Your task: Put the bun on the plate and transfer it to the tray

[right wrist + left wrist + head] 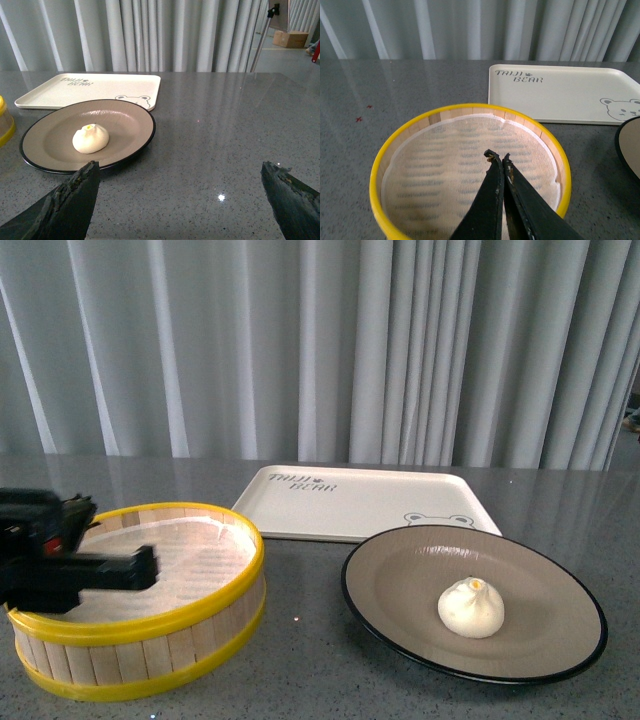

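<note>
The bun is sitting upright on the plate, a little off centre toward the near right of the taupe inside, with its pleated top and its small orange-yellow dot facing up. The plate is resting flat on the grey speckled desk, on the robot's right. Just behind it, the cream-white tray is lying flat, with its dark lettering at the far left corner and its bear face at the near right corner. From the front, the plate's far rim is covering part of the tray's near edge, and I cannot tell whether the two are touching.

To the left of the plate and apart from it, a yellow-rimmed wooden steamer basket is standing on the desk, with a pale mesh liner covering its floor. The left end effector is hanging over the inside of this basket. Its two black fingers are pressing together at the tips and are gripping nothing.

The right end effector is showing only in its own wrist view. Its fingers are spreading wide apart and are holding nothing, and one of them is lying close to the near rim of the plate. A pale grey pleated curtain is hanging behind the desk.
</note>
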Motion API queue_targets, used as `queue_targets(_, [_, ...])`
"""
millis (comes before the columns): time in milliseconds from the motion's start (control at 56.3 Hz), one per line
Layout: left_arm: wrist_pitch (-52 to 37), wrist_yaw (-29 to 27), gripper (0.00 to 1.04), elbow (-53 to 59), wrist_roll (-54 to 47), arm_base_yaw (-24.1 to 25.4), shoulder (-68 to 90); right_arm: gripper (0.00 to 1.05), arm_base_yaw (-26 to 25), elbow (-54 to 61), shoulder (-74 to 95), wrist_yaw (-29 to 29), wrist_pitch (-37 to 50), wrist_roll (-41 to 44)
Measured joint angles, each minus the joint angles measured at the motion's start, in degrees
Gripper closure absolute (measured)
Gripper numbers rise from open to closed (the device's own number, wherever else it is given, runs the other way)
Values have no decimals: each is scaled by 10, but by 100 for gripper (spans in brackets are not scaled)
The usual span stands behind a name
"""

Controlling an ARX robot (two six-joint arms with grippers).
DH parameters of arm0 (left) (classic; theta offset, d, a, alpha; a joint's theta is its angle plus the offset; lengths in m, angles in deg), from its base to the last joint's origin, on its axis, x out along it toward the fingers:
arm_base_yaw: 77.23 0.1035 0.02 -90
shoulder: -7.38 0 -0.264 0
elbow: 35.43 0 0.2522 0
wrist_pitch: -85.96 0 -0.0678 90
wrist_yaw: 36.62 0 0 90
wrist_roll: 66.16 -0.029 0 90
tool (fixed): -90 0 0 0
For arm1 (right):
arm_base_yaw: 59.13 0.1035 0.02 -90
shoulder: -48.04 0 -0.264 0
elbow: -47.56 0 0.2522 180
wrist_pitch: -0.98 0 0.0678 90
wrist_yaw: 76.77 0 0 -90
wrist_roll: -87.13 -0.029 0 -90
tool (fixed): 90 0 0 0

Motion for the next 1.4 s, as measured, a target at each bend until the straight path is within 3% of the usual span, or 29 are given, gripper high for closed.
queue_targets(533, [31,113,101,191,0,126,-225,8,0,0,0,0,0,0])
queue_targets(746, [106,137,101,213,0,150,-324,8,0,0,0,0,0,0])
queue_targets(870, [160,184,101,216,0,196,-384,8,0,0,0,0,0,0])
queue_targets(1403, [363,186,101,217,0,201,-607,8,0,0,0,0,0,0])
